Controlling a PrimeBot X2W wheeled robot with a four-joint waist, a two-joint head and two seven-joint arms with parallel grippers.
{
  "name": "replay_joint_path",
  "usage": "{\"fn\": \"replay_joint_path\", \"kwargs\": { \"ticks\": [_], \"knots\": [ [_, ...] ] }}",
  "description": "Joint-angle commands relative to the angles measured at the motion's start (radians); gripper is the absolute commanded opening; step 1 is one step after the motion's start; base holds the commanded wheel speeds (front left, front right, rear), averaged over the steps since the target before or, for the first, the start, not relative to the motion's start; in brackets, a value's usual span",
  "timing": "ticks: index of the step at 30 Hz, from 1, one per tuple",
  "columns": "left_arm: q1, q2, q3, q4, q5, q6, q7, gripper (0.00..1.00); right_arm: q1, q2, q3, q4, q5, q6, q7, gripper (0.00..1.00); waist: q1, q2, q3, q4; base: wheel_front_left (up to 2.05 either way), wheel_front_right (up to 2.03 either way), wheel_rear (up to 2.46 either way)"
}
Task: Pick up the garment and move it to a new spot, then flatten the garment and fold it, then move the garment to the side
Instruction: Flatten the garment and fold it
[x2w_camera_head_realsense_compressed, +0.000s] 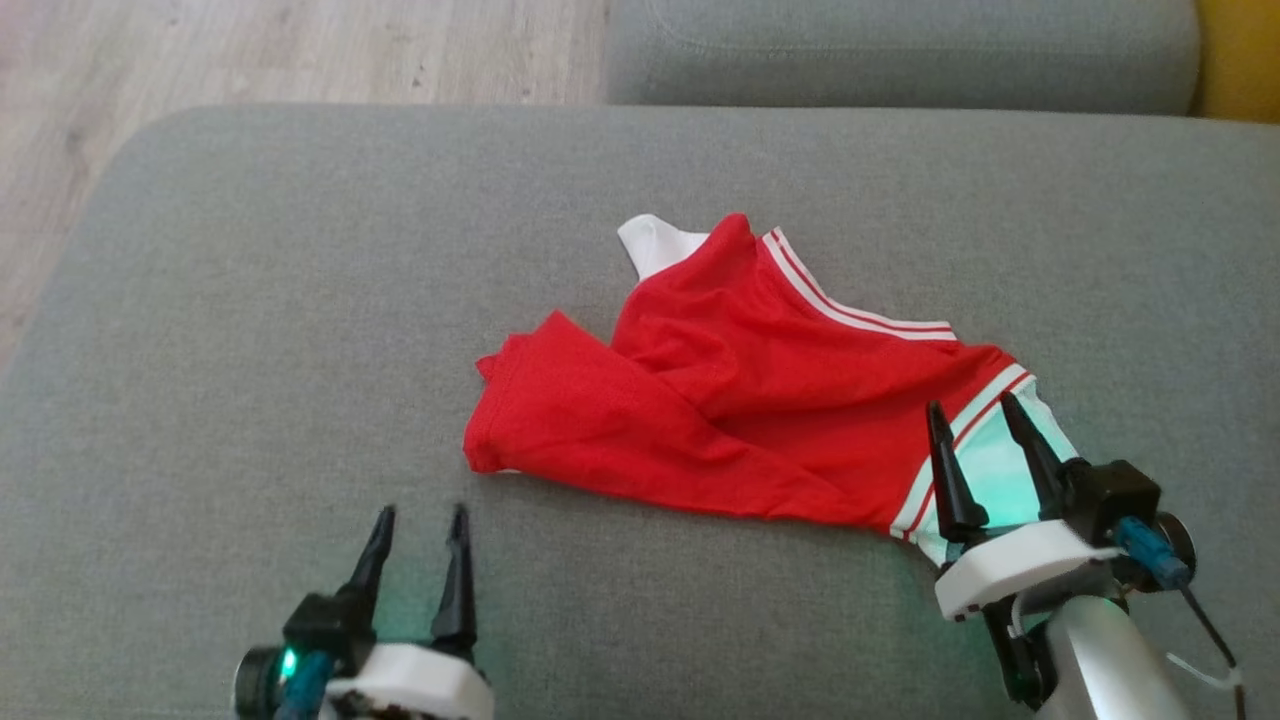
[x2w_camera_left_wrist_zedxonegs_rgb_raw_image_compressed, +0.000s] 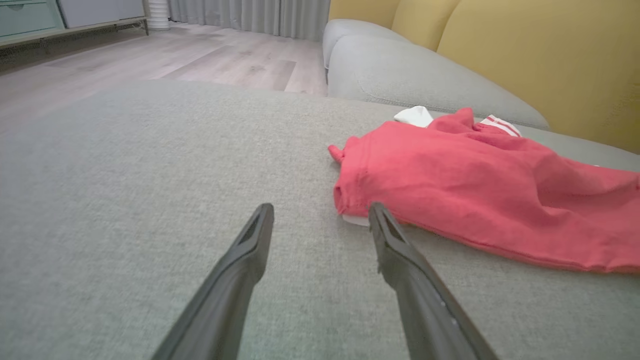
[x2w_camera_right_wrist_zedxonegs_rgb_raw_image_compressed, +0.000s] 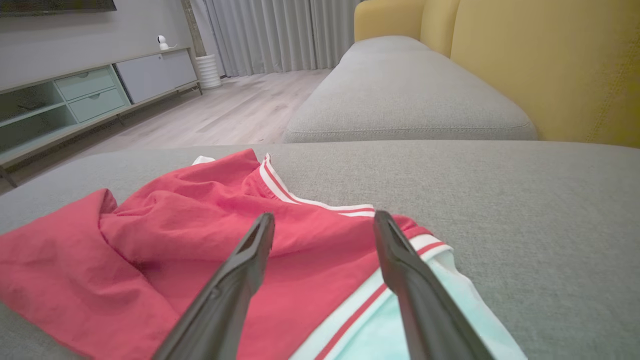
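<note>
Spread wide, the nearer right end effector (x2w_camera_head_realsense_compressed: 972, 402) hung over the crumpled red, white-sleeved T-shirt (x2w_camera_head_realsense_compressed: 740, 400), which stretched toward ten o'clock.

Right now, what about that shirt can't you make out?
1. Shirt underside and inner layers: head view, hidden by its own folds.
2. Near sleeve: right wrist view, cut off at the bottom edge, partly behind the right fingers.
3. White scrap under the hem: left wrist view, too small to identify.

Gaping (tips apart): left end effector (x2w_camera_head_realsense_compressed: 422, 510), right end effector (x2w_camera_head_realsense_compressed: 972, 400).
</note>
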Motion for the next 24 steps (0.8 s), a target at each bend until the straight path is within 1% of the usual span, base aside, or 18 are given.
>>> {"fn": "replay_joint_path", "kwargs": {
  "ticks": [1, 5, 8, 11, 16, 21, 24],
  "knots": [
    [-0.060, -0.001, 0.016, -0.018, -0.004, -0.005, -0.005, 1.00, -0.026, -0.005, 0.026, -0.033, 0.007, -0.001, -0.006, 1.00, -0.0001, 0.0000, 0.011, -0.008, 0.00, 0.00, 0.00],
    [-0.113, -0.001, -0.009, 0.014, -0.025, -0.028, -0.005, 1.00, -0.033, -0.005, 0.021, -0.035, -0.001, -0.001, -0.006, 1.00, -0.0001, 0.0000, 0.035, -0.036, 0.00, 0.00, 0.00],
    [-0.144, -0.001, -0.018, 0.058, -0.035, -0.033, -0.005, 1.00, -0.038, -0.005, 0.016, -0.040, -0.007, -0.001, -0.006, 1.00, -0.0001, 0.0000, 0.053, -0.060, 0.00, 0.00, 0.00],
    [-0.167, -0.001, -0.016, 0.109, -0.045, -0.032, -0.005, 1.00, -0.041, -0.005, 0.014, -0.044, -0.010, -0.001, -0.006, 1.00, -0.0001, 0.0000, 0.068, -0.082, 0.00, 0.00, 0.00],
    [-0.181, -0.001, 0.003, 0.143, -0.062, -0.023, -0.005, 1.00, -0.038, -0.005, 0.002, -0.052, -0.015, -0.001, -0.006, 1.00, -0.0001, 0.0000, 0.082, -0.098, 0.00, 0.00, 0.00],
    [-0.180, -0.001, 0.007, 0.136, -0.072, -0.026, -0.005, 1.00, -0.036, -0.005, -0.004, -0.056, -0.017, -0.001, -0.006, 1.00, -0.0001, 0.0000, 0.086, -0.099, 0.00, 0.00, 0.00],
    [-0.176, -0.001, 0.015, 0.123, -0.081, -0.010, -0.005, 1.00, -0.037, -0.005, -0.004, -0.055, -0.016, -0.001, -0.006, 1.00, -0.0001, 0.0000, 0.087, -0.095, 0.00, 0.00, 0.00]
  ]
}}
